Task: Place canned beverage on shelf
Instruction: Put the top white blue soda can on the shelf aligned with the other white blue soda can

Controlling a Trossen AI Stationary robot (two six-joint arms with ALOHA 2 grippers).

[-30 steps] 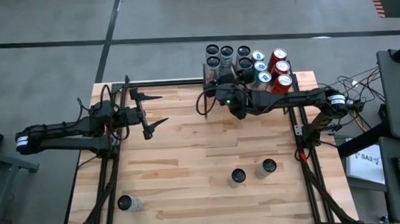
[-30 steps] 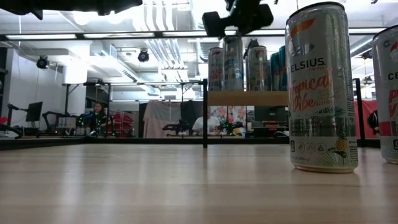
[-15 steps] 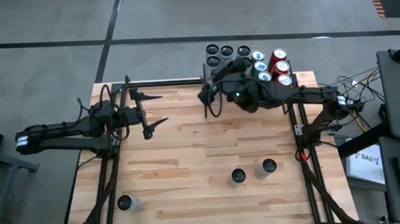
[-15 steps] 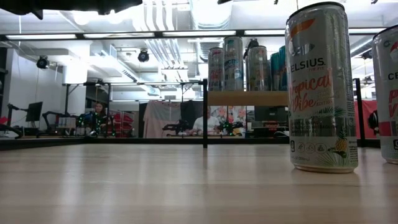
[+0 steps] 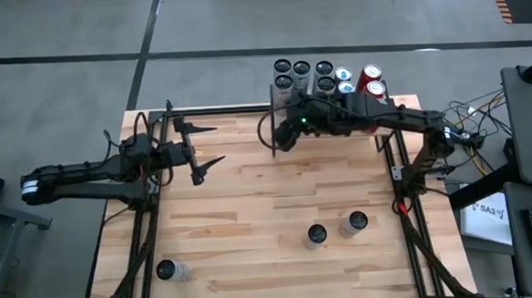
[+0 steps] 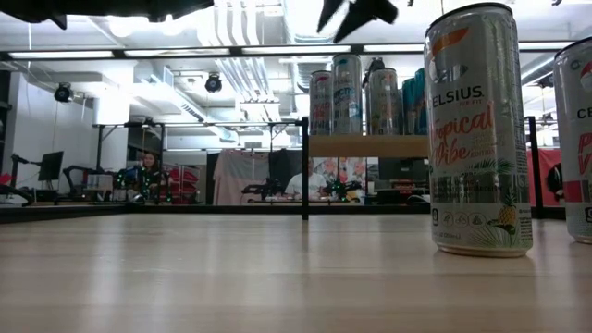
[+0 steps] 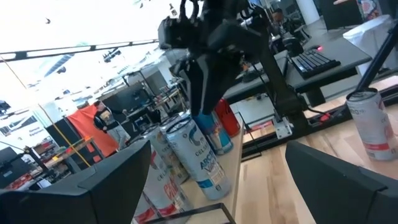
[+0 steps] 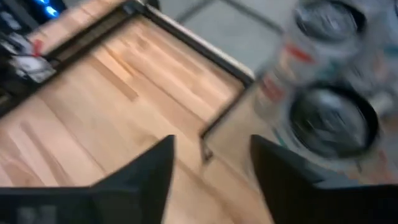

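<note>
Blurred cans [image 8: 329, 118] — right gripper [image 8: 208, 158] parted, empty, beside the shelf [image 5: 287, 107].

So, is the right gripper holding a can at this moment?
No, the right gripper shows only bare wooden tabletop between its two dark fingers, and the silver-topped cans stand apart beyond them on the shelf.
</note>
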